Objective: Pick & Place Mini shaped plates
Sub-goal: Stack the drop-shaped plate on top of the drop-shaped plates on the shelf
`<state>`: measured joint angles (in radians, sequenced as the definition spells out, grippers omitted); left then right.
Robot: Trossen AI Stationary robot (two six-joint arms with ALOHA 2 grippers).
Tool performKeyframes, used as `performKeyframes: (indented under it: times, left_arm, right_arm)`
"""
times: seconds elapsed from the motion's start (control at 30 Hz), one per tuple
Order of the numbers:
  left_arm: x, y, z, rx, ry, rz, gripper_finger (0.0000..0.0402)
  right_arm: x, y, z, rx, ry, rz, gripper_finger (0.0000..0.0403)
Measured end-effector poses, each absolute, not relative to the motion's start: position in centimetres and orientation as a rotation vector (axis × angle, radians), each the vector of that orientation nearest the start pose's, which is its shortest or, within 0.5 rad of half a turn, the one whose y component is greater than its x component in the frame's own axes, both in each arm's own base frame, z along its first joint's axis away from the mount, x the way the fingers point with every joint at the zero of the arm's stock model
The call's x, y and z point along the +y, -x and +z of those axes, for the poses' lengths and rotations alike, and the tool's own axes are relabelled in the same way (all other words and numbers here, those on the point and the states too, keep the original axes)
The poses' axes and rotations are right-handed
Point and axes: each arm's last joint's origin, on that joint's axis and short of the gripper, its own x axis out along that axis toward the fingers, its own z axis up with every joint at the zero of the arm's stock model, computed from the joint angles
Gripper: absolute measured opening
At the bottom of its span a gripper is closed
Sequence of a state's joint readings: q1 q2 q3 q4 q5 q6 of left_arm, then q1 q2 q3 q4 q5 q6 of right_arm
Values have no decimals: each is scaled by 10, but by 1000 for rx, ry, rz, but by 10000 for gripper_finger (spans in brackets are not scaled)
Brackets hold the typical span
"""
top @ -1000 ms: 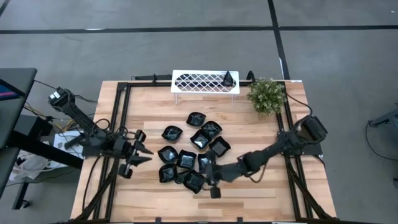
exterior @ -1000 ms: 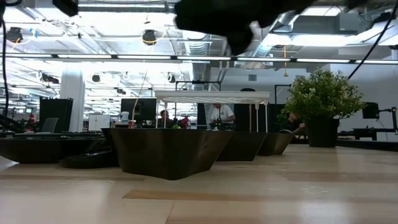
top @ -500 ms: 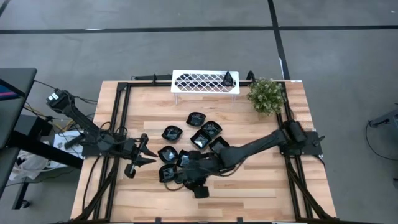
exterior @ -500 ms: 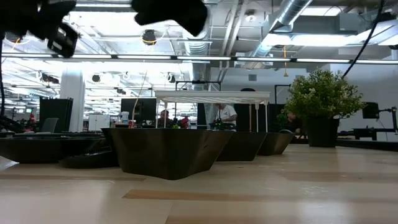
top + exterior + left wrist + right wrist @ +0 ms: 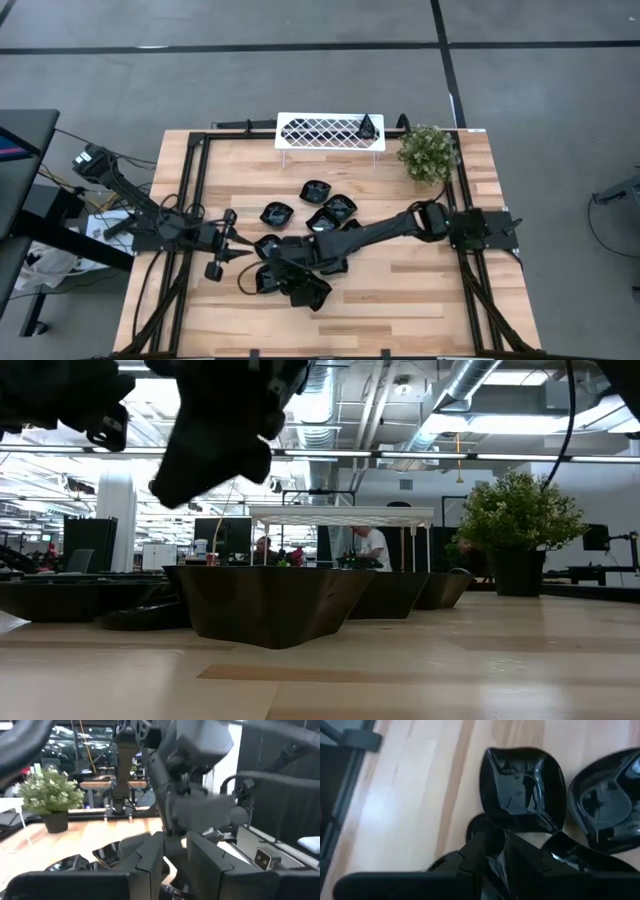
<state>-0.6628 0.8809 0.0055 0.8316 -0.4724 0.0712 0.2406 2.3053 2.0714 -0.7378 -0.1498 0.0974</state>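
Since a sec ago the right arm stretched way further across the tabletop, from the right edge toward the left. Now the right hand is over the near-left end of the pile of mini shaped plates. Its fingers look close together w/ only a thin gap, & a dark bit sits right by them, but I can't tell if they hold a plate. One shiny plate lies flat just past the fingers.

Left arm waits by the left edge. Left hand points at the pile; fingers look apart.

White tray stands at the far edge w/ one plate on its right end. Green plant sits near the far-right corner.
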Motion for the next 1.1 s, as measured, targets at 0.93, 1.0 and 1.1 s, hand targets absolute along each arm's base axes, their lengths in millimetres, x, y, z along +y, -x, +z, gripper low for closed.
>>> performKeyframes:
  times: [0.93, 1.0, 1.1]
  left_arm:
    - [-82, -125, 155, 38, 50, -253, 89]
    - [-83, -124, 155, 41, 67, -276, 89]
    - [-83, -124, 155, 45, 91, -288, 89]
  right_arm:
    - [112, -491, 200, 1089, -83, 307, 74]
    - [112, -491, 200, 1089, -91, 302, 74]
    - [117, -491, 197, 1091, -89, 305, 74]
